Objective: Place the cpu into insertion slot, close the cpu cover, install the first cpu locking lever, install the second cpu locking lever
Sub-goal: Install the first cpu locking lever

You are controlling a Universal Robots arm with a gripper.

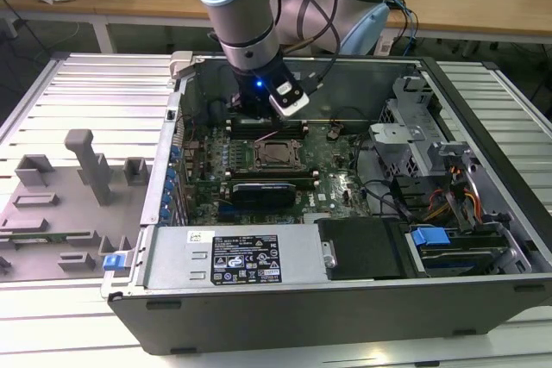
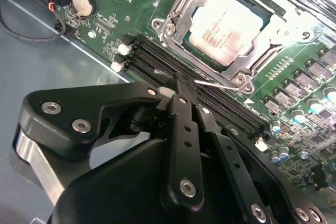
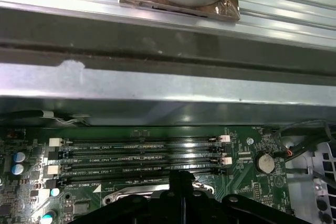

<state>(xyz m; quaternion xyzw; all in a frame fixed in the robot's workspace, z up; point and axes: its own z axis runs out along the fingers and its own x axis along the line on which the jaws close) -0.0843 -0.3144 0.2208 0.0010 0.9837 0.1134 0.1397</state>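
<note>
The cpu (image 2: 229, 26), a silvery square chip, lies flat in the insertion slot (image 1: 262, 153) on the green motherboard (image 2: 131, 3). The cpu cover (image 2: 247, 62), a silvery metal frame, lies down around it with the chip showing through its window. A thin metal locking lever (image 2: 218, 84) slants up from the socket's corner over the memory slots. My gripper (image 2: 176, 83) is shut, and its black fingertips sit right at the end of that lever. I cannot tell whether they touch it. In the exterior view the arm's wrist (image 1: 259, 84) hangs over the board just behind the socket.
Long black memory slots (image 3: 142, 153) lie between the gripper and the case wall (image 3: 157, 85). A coin battery (image 3: 264, 162) and cables sit to one side. The open computer case (image 1: 259, 256) holds a power supply, drive bays (image 1: 431, 239) and wiring. Grey fixtures (image 1: 86, 165) stand on the exterior view's left.
</note>
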